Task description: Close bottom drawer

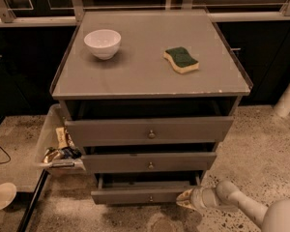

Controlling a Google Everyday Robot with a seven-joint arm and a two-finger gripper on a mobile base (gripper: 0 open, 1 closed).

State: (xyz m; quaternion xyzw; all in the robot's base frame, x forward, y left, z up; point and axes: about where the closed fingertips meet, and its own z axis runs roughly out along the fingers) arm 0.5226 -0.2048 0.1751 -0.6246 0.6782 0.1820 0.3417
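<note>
Claw (186, 200) sits low by the bottom drawer (135, 196), whose front blocks its left. Middle drawer (150, 162) overhangs above; floor (111, 217) nearer the camera lies open.
</note>
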